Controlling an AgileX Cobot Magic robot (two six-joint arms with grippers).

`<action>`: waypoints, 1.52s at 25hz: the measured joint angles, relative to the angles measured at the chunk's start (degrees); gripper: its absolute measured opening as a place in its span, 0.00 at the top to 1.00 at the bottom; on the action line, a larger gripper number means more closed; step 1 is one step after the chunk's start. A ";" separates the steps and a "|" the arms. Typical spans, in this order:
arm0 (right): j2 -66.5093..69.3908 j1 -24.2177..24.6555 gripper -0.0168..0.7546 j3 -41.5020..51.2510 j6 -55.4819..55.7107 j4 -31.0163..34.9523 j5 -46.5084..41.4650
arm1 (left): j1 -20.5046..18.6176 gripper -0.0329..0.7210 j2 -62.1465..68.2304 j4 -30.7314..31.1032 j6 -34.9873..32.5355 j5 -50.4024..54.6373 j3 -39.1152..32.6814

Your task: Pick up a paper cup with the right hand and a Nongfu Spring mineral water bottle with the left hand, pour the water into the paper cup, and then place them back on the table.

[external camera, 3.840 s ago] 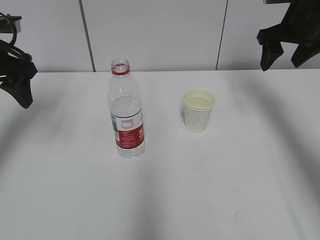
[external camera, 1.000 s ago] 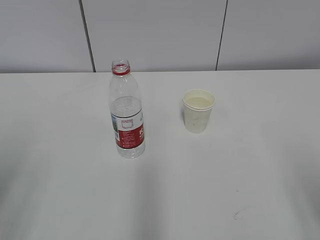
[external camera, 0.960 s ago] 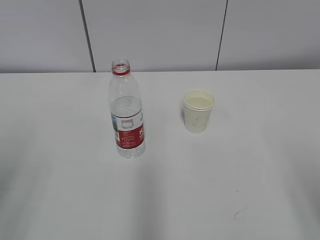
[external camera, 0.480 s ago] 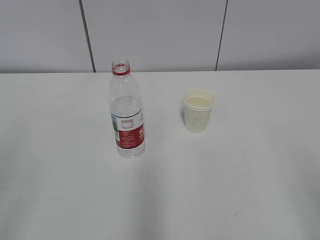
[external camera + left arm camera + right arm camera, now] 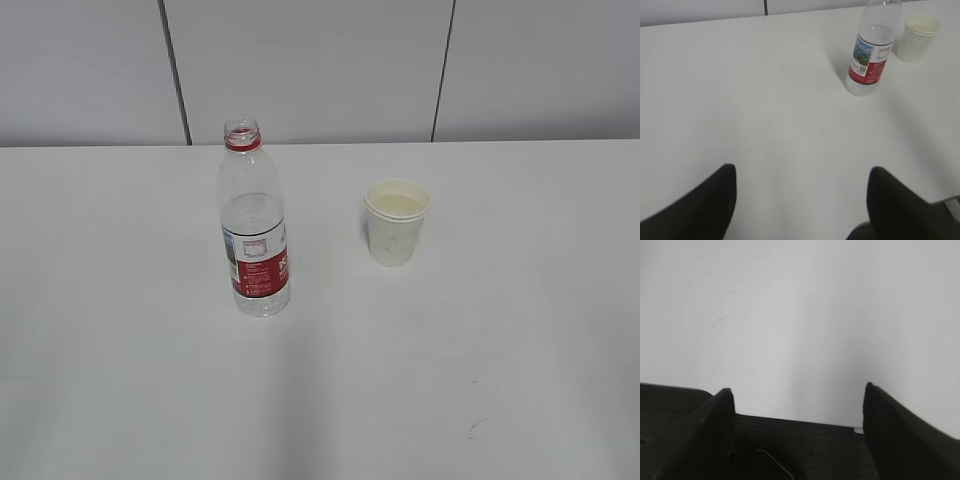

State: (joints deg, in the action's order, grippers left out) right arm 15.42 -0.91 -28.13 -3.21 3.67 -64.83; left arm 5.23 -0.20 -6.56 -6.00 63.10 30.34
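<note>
The Nongfu Spring bottle [image 5: 254,232] stands upright and uncapped on the white table [image 5: 120,380], partly filled with water. The paper cup [image 5: 397,221] stands to its right, upright, with liquid inside. Neither arm shows in the exterior view. In the left wrist view the left gripper [image 5: 801,172] is open and empty, far back from the bottle [image 5: 871,55] and the cup [image 5: 918,38]. In the right wrist view the right gripper [image 5: 798,392] is open and empty above the table's front edge [image 5: 790,415]; neither bottle nor cup shows there.
A grey panelled wall [image 5: 320,70] stands behind the table. A small dark scuff [image 5: 478,428] marks the tabletop at the front right. Dark floor [image 5: 805,450] lies below the table edge in the right wrist view.
Both arms, seen at the upper corners 3.8 s ago, have left the exterior view. The bottle and the cup have not moved.
</note>
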 joint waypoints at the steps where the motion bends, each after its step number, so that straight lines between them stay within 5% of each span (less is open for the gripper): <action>1: -0.81 0.00 0.22 0.00 0.00 0.11 -0.13 | 0.00 0.29 -0.06 0.00 0.00 0.15 -0.08; 18: -15.94 0.00 0.22 0.00 0.10 0.44 -0.36 | 0.00 0.29 -0.06 0.02 -0.16 0.36 -0.28; 38: -16.39 0.00 0.22 0.00 0.31 0.72 -0.52 | 0.00 0.29 -0.06 0.02 -0.16 0.40 -0.28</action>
State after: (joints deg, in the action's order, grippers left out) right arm -0.96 -0.91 -28.13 -2.90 4.39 -65.34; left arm 5.23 -0.26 -6.54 -6.16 63.50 30.07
